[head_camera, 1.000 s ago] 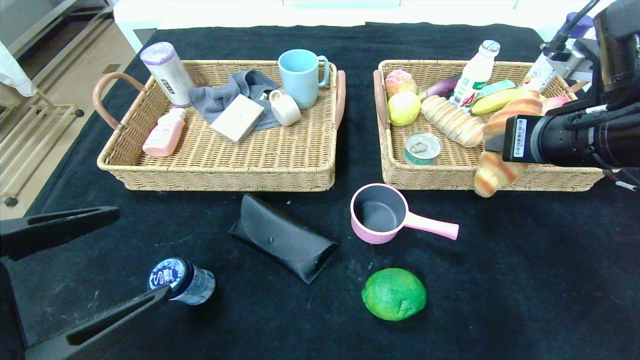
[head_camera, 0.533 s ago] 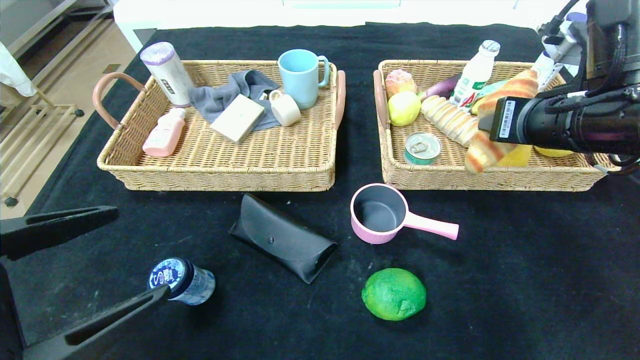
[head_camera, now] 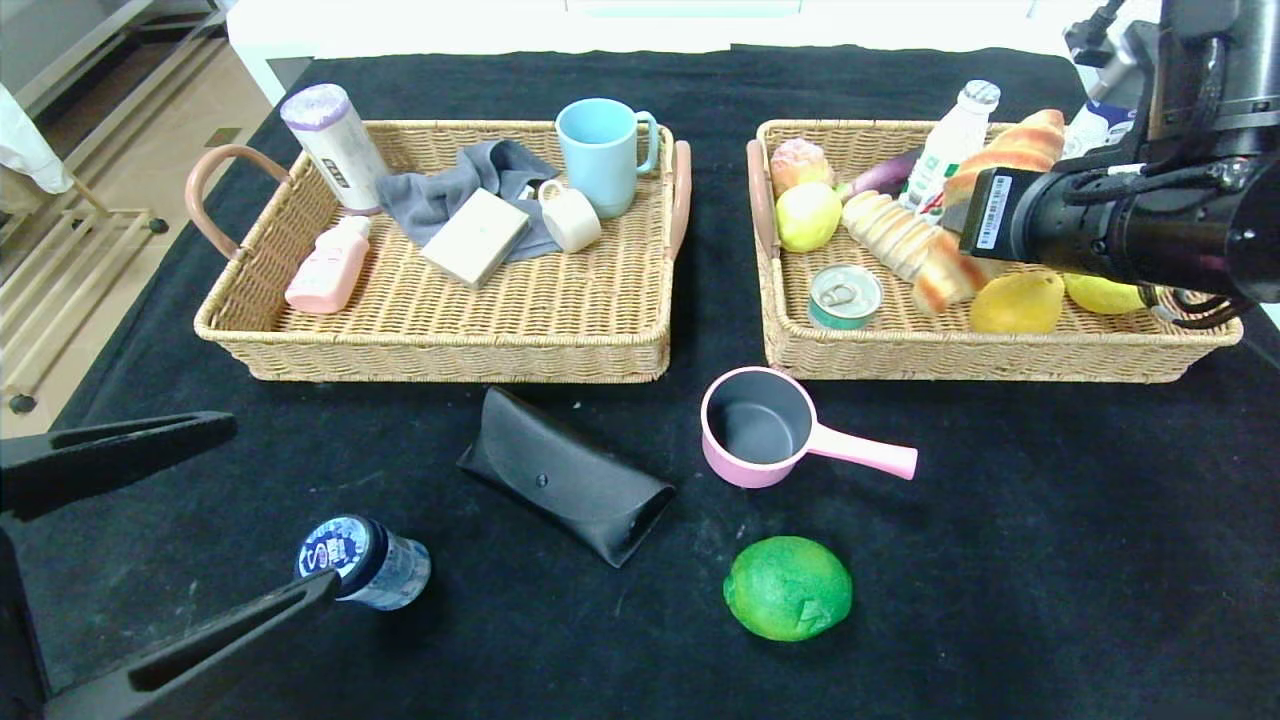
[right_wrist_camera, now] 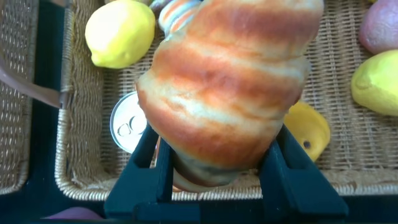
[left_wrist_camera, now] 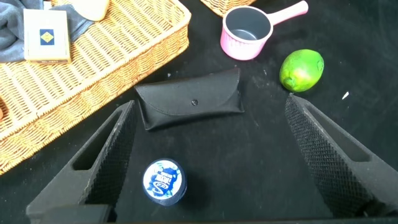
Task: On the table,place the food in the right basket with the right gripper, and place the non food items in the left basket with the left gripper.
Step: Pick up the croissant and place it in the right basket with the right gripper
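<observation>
Golden-brown and striped, the bread roll looks light and soft, so you want to keep the squeeze gentle; it could dent or slip if pinched at a tapered end. Your right gripper is clamped across its thick middle, holding it above the right basket, over the can and a second roll. At the basket's 6 o'clock side lies a yellow fruit. Let it down onto bare wicker rather than on the can. Your left gripper waits spread wide, holding nothing, above the bottle, with the glasses case toward 12 o'clock.
</observation>
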### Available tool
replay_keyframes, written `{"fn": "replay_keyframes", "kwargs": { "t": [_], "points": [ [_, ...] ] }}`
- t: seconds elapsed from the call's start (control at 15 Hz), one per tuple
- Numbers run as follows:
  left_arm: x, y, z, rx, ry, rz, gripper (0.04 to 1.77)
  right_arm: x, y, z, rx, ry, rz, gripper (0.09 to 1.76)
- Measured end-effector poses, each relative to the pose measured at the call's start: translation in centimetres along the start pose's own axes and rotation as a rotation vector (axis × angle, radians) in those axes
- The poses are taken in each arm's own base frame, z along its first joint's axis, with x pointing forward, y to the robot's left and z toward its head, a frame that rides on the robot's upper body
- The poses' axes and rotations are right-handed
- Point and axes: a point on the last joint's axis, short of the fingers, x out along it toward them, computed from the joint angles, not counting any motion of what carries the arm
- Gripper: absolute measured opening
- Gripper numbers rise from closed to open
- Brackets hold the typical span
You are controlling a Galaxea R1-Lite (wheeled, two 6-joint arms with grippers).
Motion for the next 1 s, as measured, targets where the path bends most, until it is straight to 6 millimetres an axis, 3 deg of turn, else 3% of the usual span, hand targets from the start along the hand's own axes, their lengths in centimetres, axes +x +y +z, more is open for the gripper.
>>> {"fn": "replay_keyframes", "kwargs": {
  "t": [0.33,0.67,1.0],
  "points": [
    [0.0,0.0,0.0,0.001,0.000,0.000,1.72,1.5,-0.5,0.1,-0.005,-0.037,-0.024,0.83],
    [0.0,0.0,0.0,0.000,0.000,0.000,1.72,2.0,-0.6,-0.2,-0.011,-0.026,-0.032,1.25],
    [0.0,0.0,0.0,0.000,-0.001,0.000,1.72,2.0,-0.4,-0.5,-0.016,-0.014,-0.028,1.47]
  ]
}}
